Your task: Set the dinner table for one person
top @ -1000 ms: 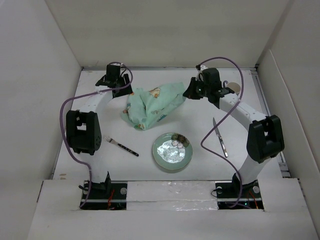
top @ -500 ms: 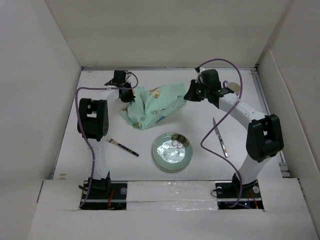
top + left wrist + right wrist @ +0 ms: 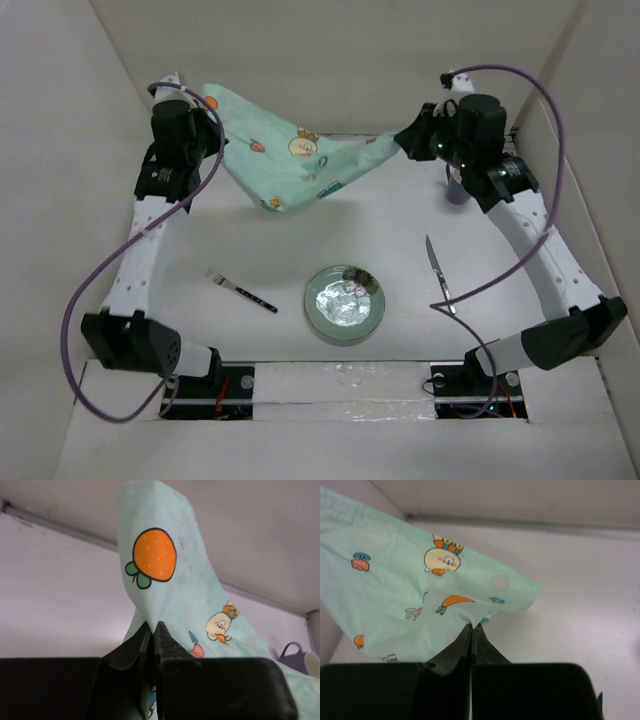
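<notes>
A mint-green cartoon-printed placemat hangs stretched in the air above the back of the dinner table. My left gripper is shut on its left corner, raised high at the back left. My right gripper is shut on its right corner at the back right. In the left wrist view the jaws pinch the placemat just under an orange print. Seen from the right wrist, the jaws pinch the placemat's edge. The cloth sags to a point in the middle.
A green plate holding small bits lies at the near centre. A fork lies to its left and a knife to its right. A purple mug stands at the back right, partly behind my right arm. White walls border the table.
My left gripper closed on the placemat's left corner. Both arms then rose and spread apart, lifting the crumpled cloth off the table and pulling it out between them.
</notes>
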